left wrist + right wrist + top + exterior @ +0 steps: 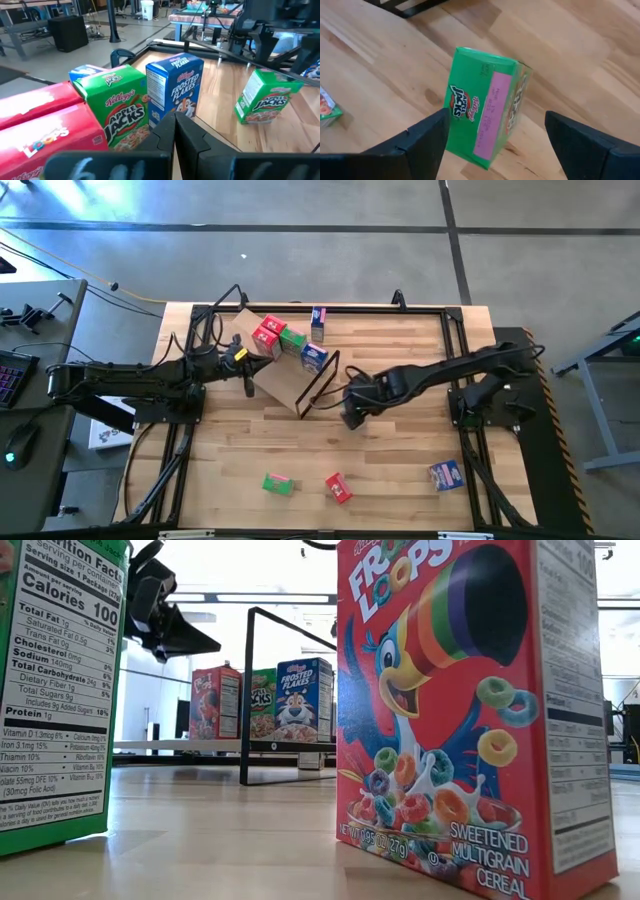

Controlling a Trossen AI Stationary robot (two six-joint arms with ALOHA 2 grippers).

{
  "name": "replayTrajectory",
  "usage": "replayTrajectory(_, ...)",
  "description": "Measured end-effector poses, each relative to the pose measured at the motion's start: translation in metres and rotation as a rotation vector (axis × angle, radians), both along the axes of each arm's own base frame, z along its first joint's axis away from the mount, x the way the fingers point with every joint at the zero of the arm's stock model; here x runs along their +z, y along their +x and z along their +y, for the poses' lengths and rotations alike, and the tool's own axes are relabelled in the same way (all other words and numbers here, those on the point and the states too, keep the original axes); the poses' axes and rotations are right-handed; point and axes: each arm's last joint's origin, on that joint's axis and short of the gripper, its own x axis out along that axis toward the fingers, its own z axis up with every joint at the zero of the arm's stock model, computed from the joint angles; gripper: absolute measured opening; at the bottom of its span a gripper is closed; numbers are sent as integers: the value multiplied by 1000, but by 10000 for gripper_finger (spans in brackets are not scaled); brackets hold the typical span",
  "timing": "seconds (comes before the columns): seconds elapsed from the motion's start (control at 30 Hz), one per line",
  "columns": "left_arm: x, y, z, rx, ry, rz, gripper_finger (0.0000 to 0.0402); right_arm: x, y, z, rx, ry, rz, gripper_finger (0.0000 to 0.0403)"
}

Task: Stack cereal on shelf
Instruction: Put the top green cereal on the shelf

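- Your right gripper [495,137] hangs with jaws spread wide (holding nothing) over a green cardboard Apple Jacks box [485,105] on the striped tabletop [400,460].
- Your left gripper [175,132], fingers pressed together and empty, faces glossy boxes [285,340] lined on the flat plywood shelf [285,380].

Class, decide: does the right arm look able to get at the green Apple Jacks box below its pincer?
Probably yes: the right pincer hangs open over the green Apple Jacks box, nothing lying between them.
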Motion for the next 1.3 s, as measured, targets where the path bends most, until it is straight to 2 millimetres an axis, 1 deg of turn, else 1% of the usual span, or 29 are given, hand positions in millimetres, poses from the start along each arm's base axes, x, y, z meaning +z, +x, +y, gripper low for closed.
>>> replayTrajectory(0.17, -1, 0, 0, 0, -3, 15, 0, 5, 9, -1, 3, 10, 29, 315)
replayTrajectory(0.33, -2, 0, 0, 0, -4, 16, 0, 18, 6, -4, -14, -73, 51, 315)
replayTrajectory(0.43, -2, 0, 0, 0, -5, 18, 0, 23, 6, -4, 10, -99, 51, 314)
replayTrajectory(0.57, -2, 0, 0, 0, -5, 18, 0, 23, 5, -4, 36, -107, 68, 314)
replayTrajectory(0.77, -2, 0, 0, 0, -5, 17, 0, 20, -7, -6, 24, -121, 191, 314)
replayTrajectory(0.97, -2, 0, 0, -5, -8, 17, 0, 21, 1, -4, 43, -89, 109, 314)
replayTrajectory(1.3, -3, 0, 0, -7, -12, 29, 0, 21, 1, -3, 49, -72, 108, 314)
